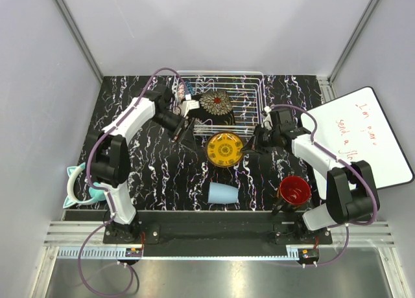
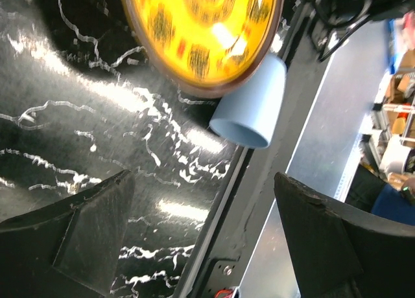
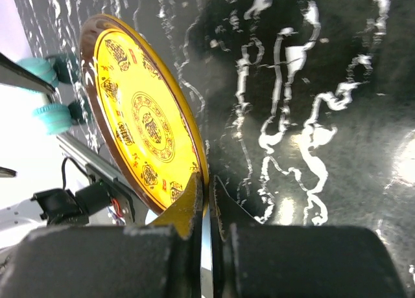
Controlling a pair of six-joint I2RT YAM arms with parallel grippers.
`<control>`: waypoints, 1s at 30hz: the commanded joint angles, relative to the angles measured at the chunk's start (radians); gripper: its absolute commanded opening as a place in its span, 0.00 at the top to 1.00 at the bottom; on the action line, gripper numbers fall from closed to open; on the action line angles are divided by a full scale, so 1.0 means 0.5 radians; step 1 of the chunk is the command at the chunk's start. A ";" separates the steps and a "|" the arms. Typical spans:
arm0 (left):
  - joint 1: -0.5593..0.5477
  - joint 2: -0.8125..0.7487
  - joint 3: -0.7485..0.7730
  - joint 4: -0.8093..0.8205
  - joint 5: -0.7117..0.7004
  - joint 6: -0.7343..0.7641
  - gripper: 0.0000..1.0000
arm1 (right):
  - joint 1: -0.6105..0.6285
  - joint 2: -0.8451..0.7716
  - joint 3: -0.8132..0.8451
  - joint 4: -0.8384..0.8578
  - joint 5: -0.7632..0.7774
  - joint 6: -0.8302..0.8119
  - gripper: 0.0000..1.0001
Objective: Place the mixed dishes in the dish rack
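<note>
The yellow ornate round plate (image 1: pixel 224 149) is just in front of the white wire dish rack (image 1: pixel 249 94). My right gripper (image 1: pixel 248 148) is shut on the plate's right rim. In the right wrist view the plate (image 3: pixel 146 123) stands tilted over the table, its rim pinched in that gripper (image 3: pixel 209 188). My left gripper (image 1: pixel 184 132) hangs open and empty by the rack's front left corner. Its wrist view shows the plate (image 2: pixel 201 32) and the light-blue cup (image 2: pixel 249 107) beyond the gripper (image 2: pixel 204 207). A black plate with a beige flower pattern (image 1: pixel 215 103) sits in the rack. The cup (image 1: pixel 222 194) lies on its side. The red-inside mug (image 1: pixel 294 190) stands near the right arm.
Teal rounded items (image 1: pixel 81 188) sit at the table's left edge and show again as teal items (image 3: pixel 52 116) in the right wrist view. A whiteboard (image 1: pixel 369 136) with red writing lies at the right. Grey walls close in the sides and back.
</note>
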 commanded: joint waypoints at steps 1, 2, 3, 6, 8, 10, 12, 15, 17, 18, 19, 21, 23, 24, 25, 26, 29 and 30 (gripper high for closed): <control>-0.007 -0.056 0.179 0.051 0.197 -0.110 0.09 | 0.078 -0.073 0.198 -0.029 -0.084 -0.044 1.00; -0.010 -0.059 0.216 0.057 0.200 -0.122 0.09 | 0.099 -0.073 0.222 -0.057 -0.084 -0.056 1.00; -0.016 -0.056 0.234 0.066 0.197 -0.153 0.09 | 0.105 -0.076 0.250 -0.075 -0.084 -0.062 1.00; -0.017 -0.059 0.287 0.097 0.179 -0.181 0.09 | 0.118 -0.082 0.385 -0.139 -0.081 -0.071 1.00; -0.017 -0.056 0.317 0.109 0.170 -0.190 0.09 | 0.121 -0.085 0.428 -0.176 -0.081 -0.074 1.00; -0.020 -0.050 0.342 0.130 0.176 -0.220 0.09 | 0.130 -0.079 0.477 -0.189 -0.087 -0.077 1.00; -0.020 -0.034 0.388 0.143 0.194 -0.257 0.09 | 0.139 -0.067 0.520 -0.198 -0.090 -0.080 1.00; -0.026 -0.013 0.452 0.164 0.206 -0.294 0.09 | 0.164 -0.036 0.578 -0.210 -0.096 -0.086 1.00; -0.029 0.005 0.511 0.189 0.225 -0.337 0.09 | 0.176 -0.021 0.606 -0.232 -0.096 -0.099 1.00; -0.029 0.027 0.538 0.192 0.240 -0.355 0.09 | 0.179 -0.009 0.639 -0.238 -0.093 -0.099 1.00; -0.029 0.039 0.596 0.201 0.255 -0.380 0.09 | 0.188 -0.006 0.652 -0.244 -0.096 -0.102 1.00; -0.032 0.070 0.639 0.216 0.292 -0.429 0.09 | 0.197 0.001 0.710 -0.256 -0.103 -0.099 1.00; -0.035 0.088 0.692 0.238 0.298 -0.460 0.09 | 0.201 0.004 0.756 -0.281 -0.115 -0.096 1.00; -0.035 0.100 0.707 0.244 0.298 -0.466 0.09 | 0.201 0.001 0.802 -0.287 -0.118 -0.096 1.00; -0.035 0.104 0.734 0.244 0.298 -0.472 0.09 | 0.198 0.001 0.827 -0.296 -0.121 -0.096 1.00; -0.035 0.113 0.744 0.244 0.302 -0.481 0.09 | 0.204 0.004 0.848 -0.302 -0.124 -0.093 1.00; -0.035 0.116 0.771 0.250 0.311 -0.494 0.09 | 0.201 0.007 0.922 -0.318 -0.127 -0.087 1.00; -0.035 0.119 0.784 0.259 0.314 -0.503 0.12 | 0.204 0.010 0.934 -0.318 -0.133 -0.084 1.00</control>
